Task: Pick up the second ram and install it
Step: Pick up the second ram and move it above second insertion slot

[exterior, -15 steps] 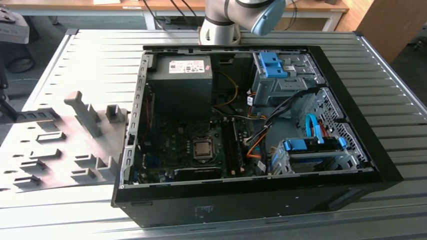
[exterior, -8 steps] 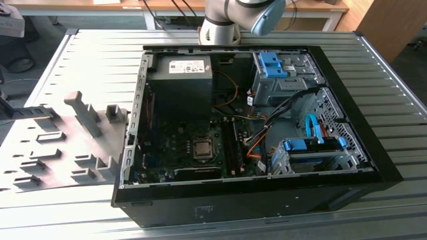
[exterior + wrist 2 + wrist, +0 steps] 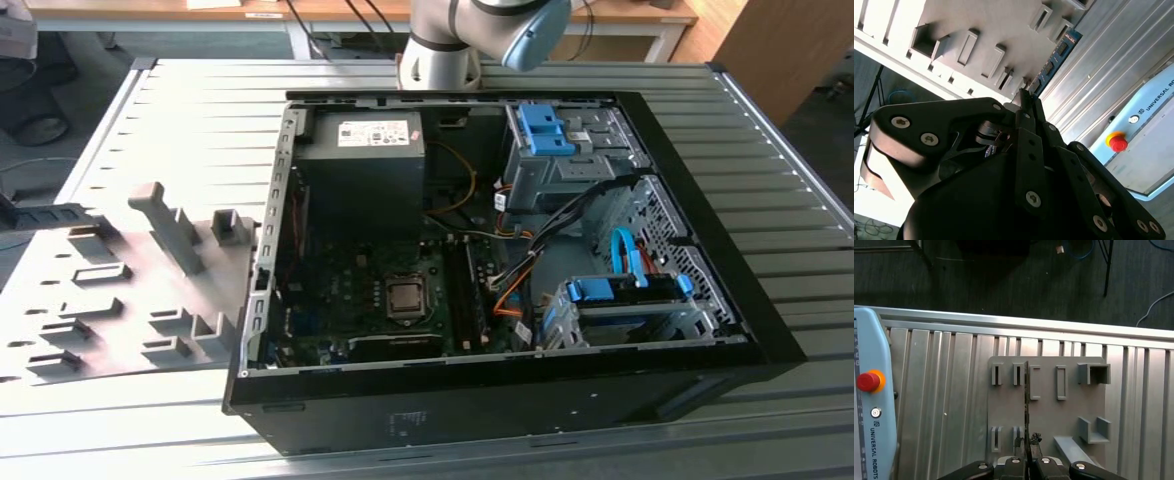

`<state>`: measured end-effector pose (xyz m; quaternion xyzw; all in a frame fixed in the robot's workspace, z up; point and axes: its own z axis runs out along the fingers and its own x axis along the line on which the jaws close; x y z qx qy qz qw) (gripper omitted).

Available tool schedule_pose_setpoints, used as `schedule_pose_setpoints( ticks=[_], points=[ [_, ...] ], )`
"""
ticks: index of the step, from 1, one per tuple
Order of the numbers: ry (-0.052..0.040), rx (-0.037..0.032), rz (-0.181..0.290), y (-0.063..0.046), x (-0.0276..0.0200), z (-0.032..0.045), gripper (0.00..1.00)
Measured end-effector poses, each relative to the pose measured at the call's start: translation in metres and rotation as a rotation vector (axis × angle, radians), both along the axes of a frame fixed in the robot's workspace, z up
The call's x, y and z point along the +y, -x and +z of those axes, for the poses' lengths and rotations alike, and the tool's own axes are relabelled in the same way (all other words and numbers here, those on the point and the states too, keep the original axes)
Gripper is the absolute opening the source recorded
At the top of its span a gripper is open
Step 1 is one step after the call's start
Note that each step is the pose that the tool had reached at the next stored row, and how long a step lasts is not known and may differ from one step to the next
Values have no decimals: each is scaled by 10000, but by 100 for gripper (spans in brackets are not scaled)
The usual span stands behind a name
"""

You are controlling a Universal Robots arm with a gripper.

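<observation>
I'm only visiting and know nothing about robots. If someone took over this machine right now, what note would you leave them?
Grip: the end effector is shut on the long blue-green circuit-board ram stick.
Where: the stick is held edge-on above the grey plastic holder plate, apparently clear of it.
Done: pick-up.
Left: the stick is not yet installed in the open black computer case.

A ribbed metal table carries an open computer case lying on its side — and, just beside it toward the exterior view's left, a flat grey holder plate.
</observation>
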<state>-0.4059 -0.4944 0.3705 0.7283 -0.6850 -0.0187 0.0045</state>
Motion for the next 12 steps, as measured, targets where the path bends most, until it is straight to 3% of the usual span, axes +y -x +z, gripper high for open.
schedule_pose_setpoints(
  ticks=[12],
  points=[
    [-1, -1, 1, -1, 1, 217, 14]
  ],
)
